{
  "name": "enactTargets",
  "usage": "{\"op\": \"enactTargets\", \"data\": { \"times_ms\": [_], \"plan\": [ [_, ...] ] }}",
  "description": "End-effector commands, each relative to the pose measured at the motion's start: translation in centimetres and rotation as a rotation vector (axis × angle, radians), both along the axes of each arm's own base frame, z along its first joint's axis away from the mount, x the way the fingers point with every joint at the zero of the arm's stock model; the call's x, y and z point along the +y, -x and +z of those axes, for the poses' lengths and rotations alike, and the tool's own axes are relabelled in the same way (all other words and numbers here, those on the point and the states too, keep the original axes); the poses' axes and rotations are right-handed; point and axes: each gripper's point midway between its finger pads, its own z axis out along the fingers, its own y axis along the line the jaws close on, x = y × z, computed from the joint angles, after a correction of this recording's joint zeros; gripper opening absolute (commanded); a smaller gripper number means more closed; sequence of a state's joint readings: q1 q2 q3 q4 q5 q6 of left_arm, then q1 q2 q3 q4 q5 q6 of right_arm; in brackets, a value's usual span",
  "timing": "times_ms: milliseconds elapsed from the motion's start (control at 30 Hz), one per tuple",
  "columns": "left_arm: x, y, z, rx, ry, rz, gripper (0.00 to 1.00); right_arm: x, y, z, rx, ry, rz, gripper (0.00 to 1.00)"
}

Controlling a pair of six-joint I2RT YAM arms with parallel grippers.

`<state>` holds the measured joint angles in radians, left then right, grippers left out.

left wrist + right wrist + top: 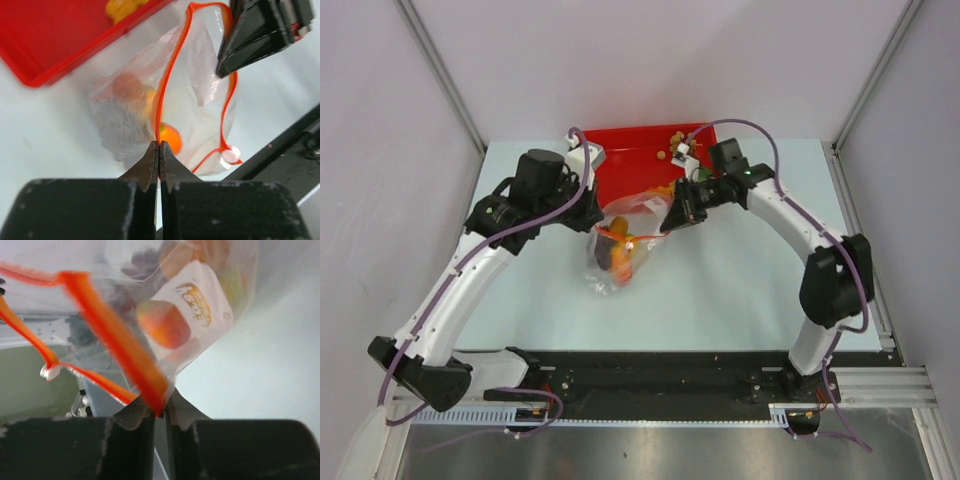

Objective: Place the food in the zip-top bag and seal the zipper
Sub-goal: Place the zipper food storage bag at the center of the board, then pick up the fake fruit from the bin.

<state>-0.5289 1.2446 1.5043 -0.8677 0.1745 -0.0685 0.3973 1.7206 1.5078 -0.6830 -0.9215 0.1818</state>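
Clear bag (613,255) gripped at both ends of its mouth

My left hand (159,149) is pinched tight on the red-orange zipper (164,90) at one end of the mouth. My right hand (159,409) is clamped on the same strip at the far end. The bag hangs stretched between them over the pale tabletop (740,290), just in front of the red tray (640,150). The mouth gapes, its two strips apart. Toy fruits (162,323) sit inside, one red-orange beside something dark purple. A few tan bits (672,152) lie in the tray.
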Motion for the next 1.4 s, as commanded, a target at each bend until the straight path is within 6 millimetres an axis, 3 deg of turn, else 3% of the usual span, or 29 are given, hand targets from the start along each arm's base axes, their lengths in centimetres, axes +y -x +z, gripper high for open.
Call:
{"op": "enactTargets", "data": {
  "times_ms": [0, 33, 100, 133, 200, 300, 433, 567, 733, 933, 1100, 1333, 1367],
  "plan": [
    [4.0, -1.8, -4.4, 0.101, -0.09, 0.159, 0.0, 2.7, -3.1, -0.5, -0.07, 0.017, 0.02, 0.24],
    [4.6, -2.4, -5.0, 0.133, -0.065, 0.185, 0.0, 3.0, -3.9, 0.2, -0.095, 0.009, 0.019, 0.29],
    [4.8, -3.3, -6.5, 0.19, -0.033, 0.23, 0.0, 2.8, -4.7, -1.1, -0.092, 0.051, 0.031, 0.44],
    [5.1, -3.7, -6.7, 0.205, -0.02, 0.246, 0.0, 2.6, -5.1, -1.0, -0.104, 0.061, 0.035, 0.6],
    [4.5, -4.2, -6.7, 0.215, 0.01, 0.238, 0.0, 1.2, -5.9, -0.4, -0.124, 0.079, 0.018, 0.79],
    [3.7, -4.8, -6.3, 0.193, 0.057, 0.224, 0.0, -1.9, -8.2, 1.7, -0.2, 0.067, -0.074, 0.9],
    [3.2, -5.0, -6.2, 0.194, 0.084, 0.217, 0.0, -5.6, -13.8, 3.6, -0.355, 0.086, -0.265, 0.92],
    [2.7, -5.4, -5.4, 0.177, 0.118, 0.213, 0.0, -8.6, -19.2, 0.9, -0.482, 0.295, -0.43, 0.91],
    [2.5, -5.7, -4.9, 0.172, 0.137, 0.216, 0.0, -9.6, -23.8, -3.2, -0.55, 0.459, -0.49, 0.92],
    [2.5, -5.9, -4.9, 0.167, 0.135, 0.219, 0.0, -9.4, -26.5, -5.9, -0.685, 0.588, -0.478, 0.93],
    [2.4, -5.9, -4.9, 0.169, 0.14, 0.218, 0.0, -9.0, -27.7, -6.5, -0.796, 0.702, -0.481, 0.93],
    [2.4, -5.7, -5.0, 0.162, 0.147, 0.215, 0.0, -10.0, -28.8, -9.6, -0.774, 0.766, -0.487, 0.98],
    [2.4, -5.6, -5.1, 0.165, 0.147, 0.216, 0.0, -9.9, -29.2, -9.3, -0.775, 0.757, -0.491, 0.97]
  ]
}}
